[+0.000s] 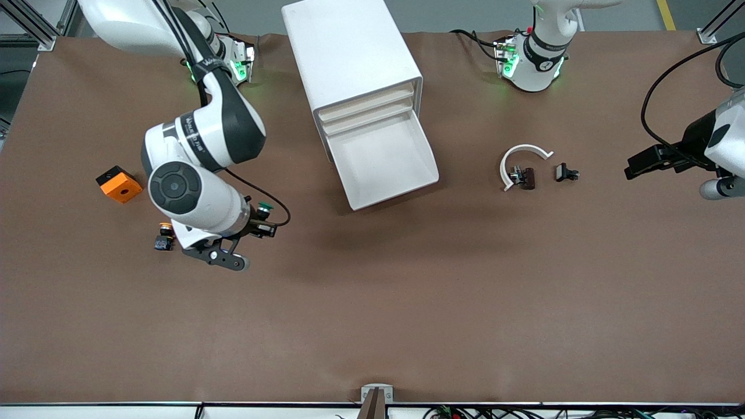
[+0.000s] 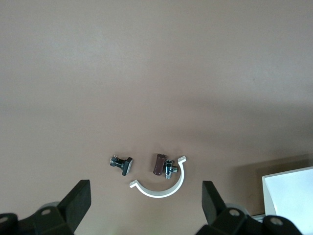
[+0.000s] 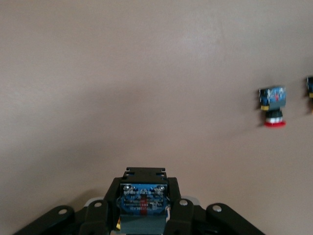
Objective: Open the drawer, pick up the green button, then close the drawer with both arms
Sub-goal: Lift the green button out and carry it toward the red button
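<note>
Button is largely hidden. In the front view only its green cap peeks out beside the right end effector, and in the right wrist view only its dark blue body shows, cap out of sight. The right end effector is clamped narrow on that body over bare counter, at about 8 o'clock from the drawer. The drawer stands pulled out of the cabinet and nothing shows inside it.

A yellow-capped button is half covered by the right arm. A red-capped button appears only in the right wrist view, with another piece cut off at the edge beside it.

The left arm is cropped by the front view's edge. Its end effector waits with fingers spread wide, holding nothing, over a white clip at 3 o'clock from the drawer.
</note>
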`<state>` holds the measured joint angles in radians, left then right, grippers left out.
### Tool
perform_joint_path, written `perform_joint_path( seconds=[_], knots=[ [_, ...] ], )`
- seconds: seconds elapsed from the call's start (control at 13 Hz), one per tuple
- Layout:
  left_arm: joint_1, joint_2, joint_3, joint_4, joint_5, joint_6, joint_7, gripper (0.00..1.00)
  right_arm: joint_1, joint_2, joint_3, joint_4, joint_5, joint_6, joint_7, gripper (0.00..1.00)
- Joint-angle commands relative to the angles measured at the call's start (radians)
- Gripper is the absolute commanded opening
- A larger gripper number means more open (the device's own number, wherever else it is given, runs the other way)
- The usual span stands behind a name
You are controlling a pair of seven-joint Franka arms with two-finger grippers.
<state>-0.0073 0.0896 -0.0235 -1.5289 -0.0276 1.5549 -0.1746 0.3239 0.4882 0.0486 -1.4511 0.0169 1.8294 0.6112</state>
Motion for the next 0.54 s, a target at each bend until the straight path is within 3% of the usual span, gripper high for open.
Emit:
perform_joint_path(
  seconds=[0.0, 0.23, 0.46],
  knots=[
    [0.000, 0.007, -0.004, 0.019, 0.023, -0.010, -0.003, 1.00, -0.060, -0.115, 0.013, -0.251, -0.008, 0.176, -0.123, 0.00],
    [0.003, 0.009, -0.001, 0.019, 0.023, -0.009, -0.002, 1.00, -0.086, -0.111, 0.013, -0.357, -0.072, 0.308, -0.128, 0.00],
    [-0.008, 0.038, -0.001, 0.018, 0.025, -0.009, -0.003, 1.00, -0.107, -0.111, 0.011, -0.516, -0.104, 0.534, -0.137, 0.00]
  ],
)
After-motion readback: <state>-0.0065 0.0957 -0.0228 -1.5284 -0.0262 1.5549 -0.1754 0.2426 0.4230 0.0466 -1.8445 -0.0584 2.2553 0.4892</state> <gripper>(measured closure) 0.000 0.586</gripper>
